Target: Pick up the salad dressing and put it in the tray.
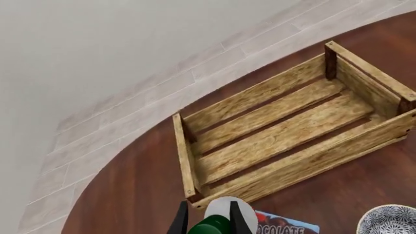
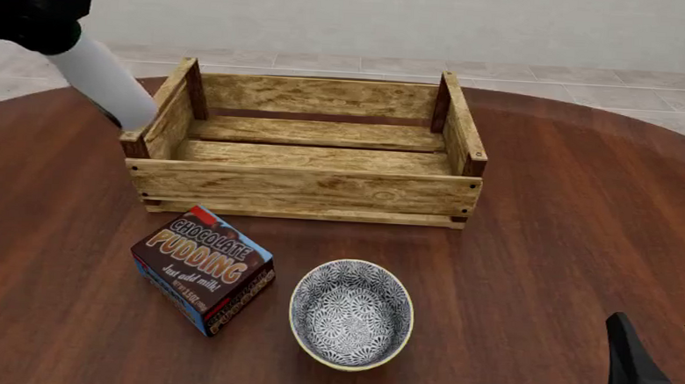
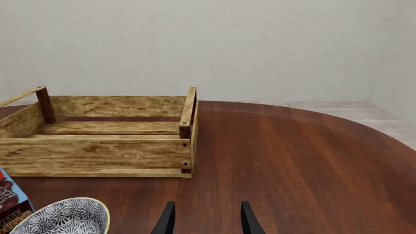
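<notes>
My left gripper [image 2: 55,34] is shut on the salad dressing [image 2: 108,83], a plain off-white bottle. It holds the bottle tilted in the air just left of the tray's left end. In the left wrist view the bottle [image 1: 225,210] sits between the two dark fingers [image 1: 179,222], with a green part at the gripper end. The tray [image 2: 307,188], a light-wood slatted crate, stands at the middle back and holds nothing. It also shows in the left wrist view [image 1: 286,173] and the right wrist view [image 3: 97,153]. My right gripper [image 2: 666,367] is open and empty, low at the front right [image 3: 206,222].
A brown-and-blue Chocolate Pudding box [image 2: 204,268] lies in front of the tray's left half. A grey patterned bowl [image 2: 352,314] stands to its right, near the table's front. The round dark-wood table [image 2: 576,222] lies over a pale tiled floor.
</notes>
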Available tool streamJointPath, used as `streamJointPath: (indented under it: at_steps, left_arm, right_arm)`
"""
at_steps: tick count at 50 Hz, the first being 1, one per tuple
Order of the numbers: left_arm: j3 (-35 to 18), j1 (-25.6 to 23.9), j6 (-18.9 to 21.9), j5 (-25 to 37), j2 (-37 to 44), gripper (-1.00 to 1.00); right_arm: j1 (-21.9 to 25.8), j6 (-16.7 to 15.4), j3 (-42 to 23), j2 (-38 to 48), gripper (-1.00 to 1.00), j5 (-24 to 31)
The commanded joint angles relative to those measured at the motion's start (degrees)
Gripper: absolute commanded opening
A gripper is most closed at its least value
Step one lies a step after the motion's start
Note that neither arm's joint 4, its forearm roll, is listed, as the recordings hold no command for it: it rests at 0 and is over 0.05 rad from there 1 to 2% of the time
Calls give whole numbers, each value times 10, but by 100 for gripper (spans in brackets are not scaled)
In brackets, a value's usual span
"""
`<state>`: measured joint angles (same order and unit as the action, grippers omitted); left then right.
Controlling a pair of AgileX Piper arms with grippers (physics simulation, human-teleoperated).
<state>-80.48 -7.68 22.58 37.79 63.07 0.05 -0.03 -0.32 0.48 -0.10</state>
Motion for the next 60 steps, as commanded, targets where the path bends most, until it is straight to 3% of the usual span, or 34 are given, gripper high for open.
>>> streamJointPath:
  at_steps: [1,8,28,60]
  left_arm:
    - [-51,-39,25,-35,69,-100]
    - [-82,-53,30,-53,119,-100]
    - [-110,-111,27,-139,243,-100]
    - [-119,-121,59,-280,390,-100]
  right_arm:
    - [0,0,0,0,100,0]
    - [0,0,0,0,100,0]
    - [0,0,0,0,100,0]
    - [0,0,0,0,100,0]
